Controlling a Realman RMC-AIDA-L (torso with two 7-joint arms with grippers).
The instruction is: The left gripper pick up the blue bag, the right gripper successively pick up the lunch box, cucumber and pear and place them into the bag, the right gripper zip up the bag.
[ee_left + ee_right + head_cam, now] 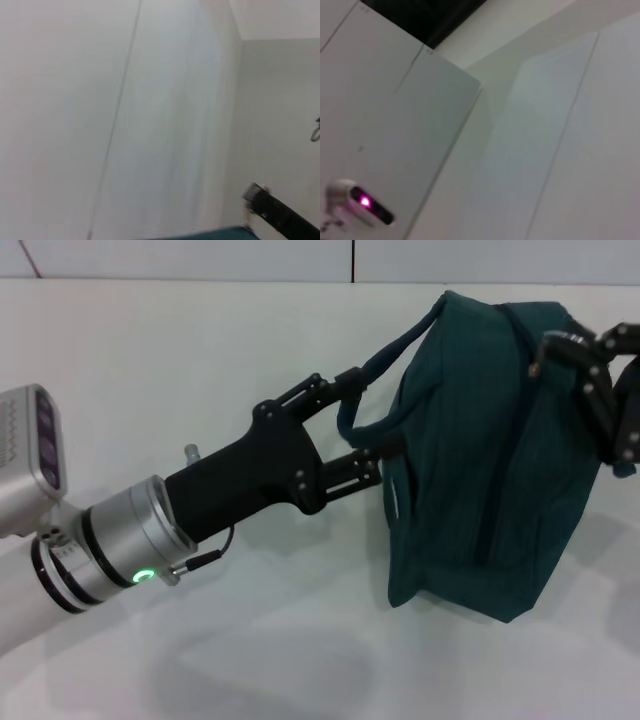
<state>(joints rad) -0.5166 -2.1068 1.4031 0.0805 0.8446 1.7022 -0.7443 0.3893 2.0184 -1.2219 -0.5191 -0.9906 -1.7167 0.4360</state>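
- Up off the white counter (180,370), the blue bag (480,480) hangs in the middle-right of the head view, its shadow lying on the surface under it.
- Nothing of what is inside the bag can be seen; its sides hide any contents.
- It reads as dark teal-blue cloth, soft and creased, tall and rather boxy, sagging toward its lower corner.
- A dark seam or zipper line runs down the face of the bag; whether it is open or closed cannot be told.
- A carrying strap (385,355) of the same dark cloth loops out from the top of the bag toward the robot's left.
- A pale label or patch shows on the bag's left edge, just beside the lower finger of the left tool.
- From the left, the left tool (368,430) reaches in on its silver and black arm, a green light glowing on the wrist ring.
- Its two black fingers are spread fairly wide, the upper one at the strap loop and the lower one against the bag's left edge, with the strap and edge of the bag loose between them.
- At the bag's upper right corner sits the right tool (590,365), its black linked fingers touching the cloth; how far they are closed cannot be told.
- In the left wrist view only a sliver of the teal bag (215,234) shows, with pale wall behind.
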